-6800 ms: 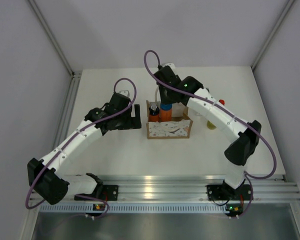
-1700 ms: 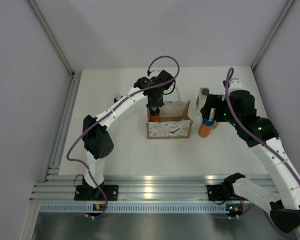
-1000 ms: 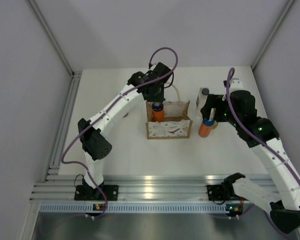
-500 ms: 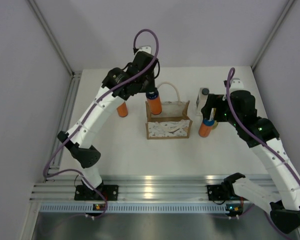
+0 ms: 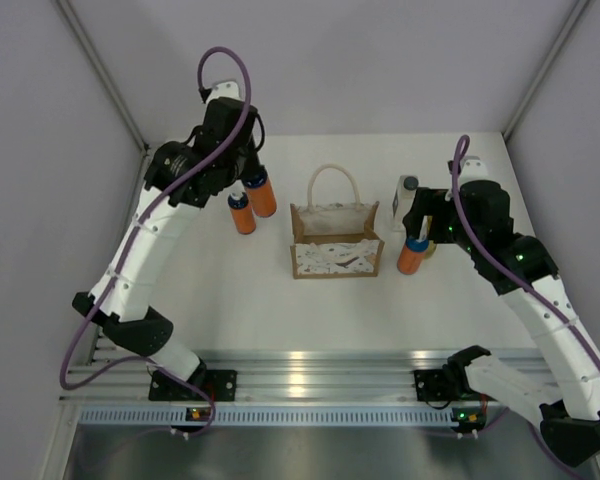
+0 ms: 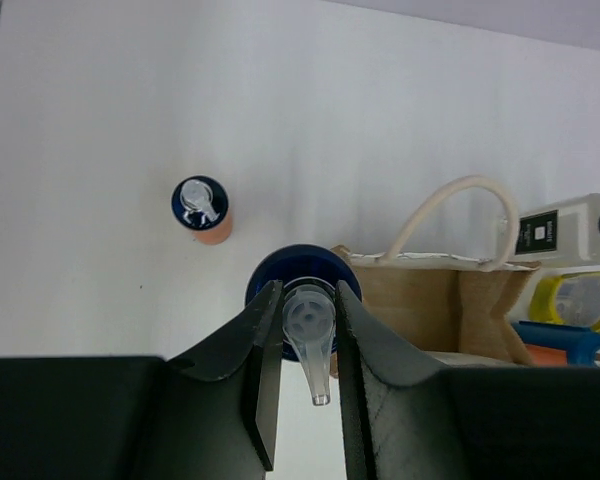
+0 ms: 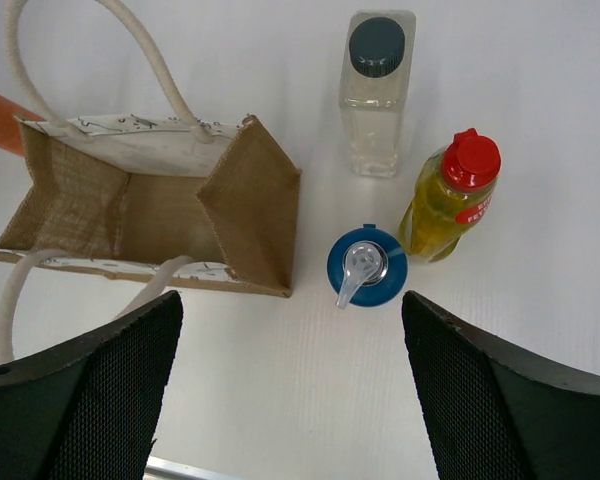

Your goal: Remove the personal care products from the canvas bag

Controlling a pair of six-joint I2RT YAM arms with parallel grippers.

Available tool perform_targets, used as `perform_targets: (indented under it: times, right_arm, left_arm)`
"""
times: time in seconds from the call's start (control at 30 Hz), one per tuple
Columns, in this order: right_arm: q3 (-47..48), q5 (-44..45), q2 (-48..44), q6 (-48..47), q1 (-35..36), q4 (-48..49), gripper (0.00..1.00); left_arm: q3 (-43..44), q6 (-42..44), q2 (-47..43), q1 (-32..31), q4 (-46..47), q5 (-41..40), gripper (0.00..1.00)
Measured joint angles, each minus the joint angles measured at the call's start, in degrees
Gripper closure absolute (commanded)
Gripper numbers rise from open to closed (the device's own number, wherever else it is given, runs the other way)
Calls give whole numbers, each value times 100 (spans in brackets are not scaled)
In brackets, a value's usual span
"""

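My left gripper [image 6: 308, 288] is shut on the clear pump head of an orange bottle with a blue cap [image 5: 263, 198], held left of the canvas bag [image 5: 337, 243]. A second orange bottle [image 5: 242, 216] stands on the table just left of it, also seen as a blue-capped orange bottle [image 6: 200, 206] from above. The canvas bag [image 7: 150, 205] stands open, and I see nothing inside it. Right of the bag stand a third orange bottle [image 7: 367, 268], a yellow bottle with a red cap [image 7: 450, 200] and a clear bottle with a dark cap [image 7: 377, 90]. My right gripper [image 7: 290, 300] hangs open above them, holding nothing.
The back white rope handle sticks up from the bag's rim. Grey walls close the table on the left, back and right. An aluminium rail [image 5: 320, 375] runs along the near edge by the arm bases.
My left gripper has lifted the orange bottle out of the bag and carried it left, close to the orange bottle standing there. The right arm has moved right and opened its gripper.
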Motion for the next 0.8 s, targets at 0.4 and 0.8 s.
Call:
perform_targets:
  times: [0.4, 0.8]
  right_arm:
    - [468, -13, 31, -2, 0, -37, 11]
    - [791, -37, -247, -46, 0, -37, 6]
  left_arm:
    - [-2490, 22, -197, 535, 815, 249, 100]
    - [-4030, -26, -317, 804, 2170, 352, 100]
